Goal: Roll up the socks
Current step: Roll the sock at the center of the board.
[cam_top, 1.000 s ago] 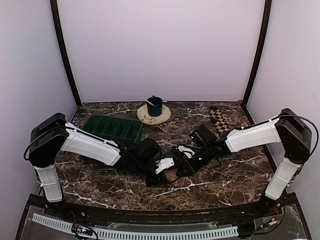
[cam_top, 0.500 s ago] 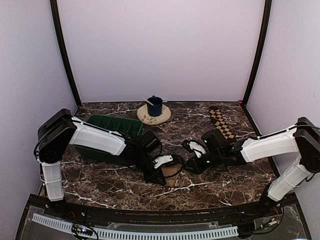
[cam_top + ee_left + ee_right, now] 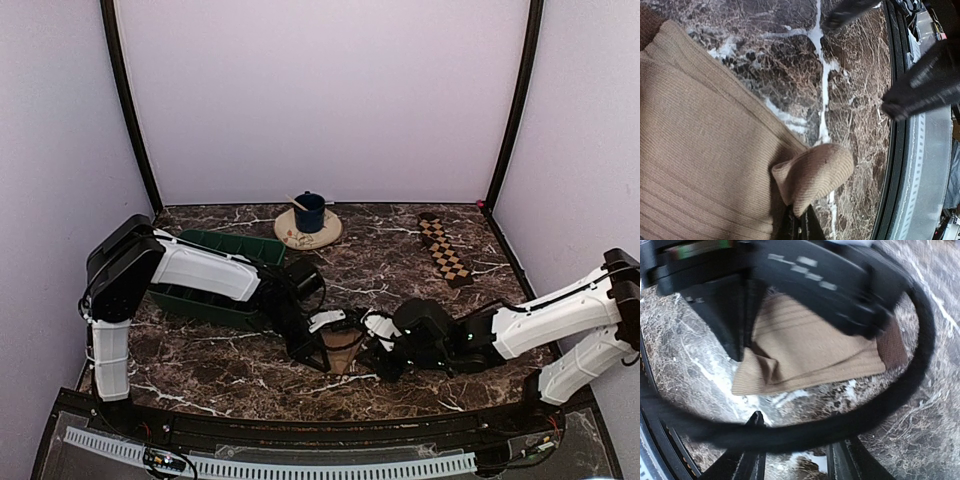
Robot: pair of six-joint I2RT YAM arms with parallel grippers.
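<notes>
**Tan sock**
- Position: flat on the marble table, near the front edge at centre, between the two grippers.
- Part hidden under the left arm in the top view.
- Darker brown band at one end, seen in the right wrist view.

**Left gripper**
- Pressed together on a turned-up corner of the tan sock.
- Left wrist view: folded flap lifted off the marble and pinched at its base, rest of the fabric lying flat beside it.

**Right gripper**
- Fingers spread, bare marble between them, nothing held.
- Tips short of the sock's near edge; sock straight ahead of the fingers, just beside but apart.

**Key relation**
- Sock's long axis crosswise to the right gripper's line of reach, so the long edge faces it.
- Left arm nearer, already in contact.
- Likely a forward reach by the right gripper to meet the fold; a judgement only.

**Checkered sock**
- Flat strip at far right of the table, well apart from both grippers, not yet rolled.
- Right arm nearer to it.

**Also present**
- Green compartment tray, far left.
- Blue mug, far centre.
</notes>
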